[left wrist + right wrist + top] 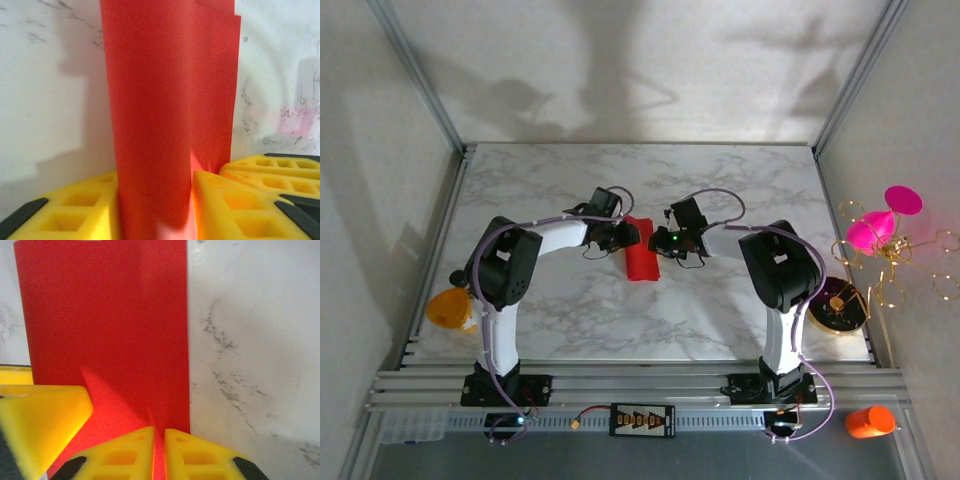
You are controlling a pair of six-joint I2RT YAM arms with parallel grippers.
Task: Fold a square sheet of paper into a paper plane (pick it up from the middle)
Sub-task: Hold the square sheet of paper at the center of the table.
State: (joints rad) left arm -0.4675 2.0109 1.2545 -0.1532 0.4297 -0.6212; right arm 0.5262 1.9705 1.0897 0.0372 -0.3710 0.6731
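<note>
Where the left arm (535,240) stood: I saw it bent in from the left, elbow raised, wrist low over mid-table.
right arm (760,250): it mirrored that from the right, wrist low, facing the other.
left gripper (155,174): I read its yellow fingers (75,210) as spread, with the red band running through the gap.
right gripper (159,431): its tips were pressed almost together, pinching the paper's edge, a short crease rising from them.
square sheet of paper (642,262): folded to a narrow oblong, it lay on the marble table (740,180) between both claws.
surroundings: a magenta cone ornament (880,225) stood off the right edge and an orange bottle (868,422) at the near right, both well apart from the paper.
obstruction: one left finger crossed my right wrist view and hid a corner of the sheet.
</note>
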